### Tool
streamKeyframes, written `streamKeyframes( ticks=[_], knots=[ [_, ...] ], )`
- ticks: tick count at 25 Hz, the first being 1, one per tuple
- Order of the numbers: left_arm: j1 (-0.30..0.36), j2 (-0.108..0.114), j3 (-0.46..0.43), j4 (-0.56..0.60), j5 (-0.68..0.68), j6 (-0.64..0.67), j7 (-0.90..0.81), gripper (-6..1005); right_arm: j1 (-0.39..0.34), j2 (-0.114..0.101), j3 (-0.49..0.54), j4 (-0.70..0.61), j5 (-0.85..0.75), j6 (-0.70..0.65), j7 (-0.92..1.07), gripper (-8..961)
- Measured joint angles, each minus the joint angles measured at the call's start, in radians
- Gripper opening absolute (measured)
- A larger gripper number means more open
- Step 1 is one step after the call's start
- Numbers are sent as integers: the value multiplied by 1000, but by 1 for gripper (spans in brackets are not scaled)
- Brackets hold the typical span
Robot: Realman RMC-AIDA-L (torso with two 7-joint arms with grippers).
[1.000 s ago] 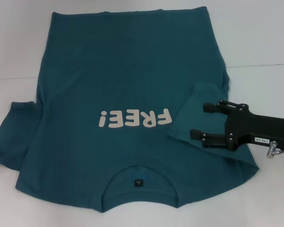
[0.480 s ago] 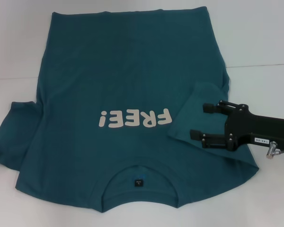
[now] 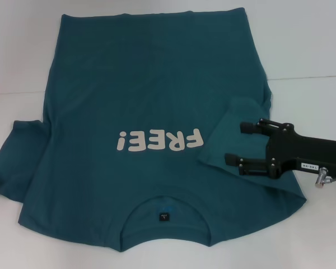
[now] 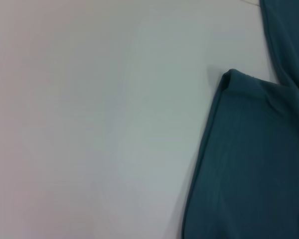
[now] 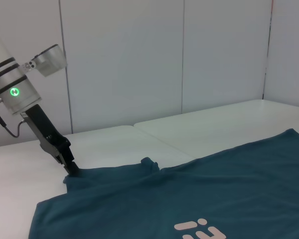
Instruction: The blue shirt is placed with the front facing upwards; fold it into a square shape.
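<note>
Still unmoved, right gripper over blue shirt, fingers apart.

A white table fills the head view, its top smooth and matte, with a thin seam running across it where two sections meet; the same seam shows in the right wrist view as a faint line crossing the white top. Behind the table in that view stands a pale grey-white wall made of tall panels, split by narrow vertical joints. The light is soft and even, with only faint shadows on the tabletop.
</note>
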Motion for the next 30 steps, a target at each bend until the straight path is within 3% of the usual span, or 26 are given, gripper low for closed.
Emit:
streamKeyframes(
  ticks=[30],
  knots=[
    [6,-8,0,11,67,-132,-8,36,-2,0,1,1,-1,8,1,916]
  ],
)
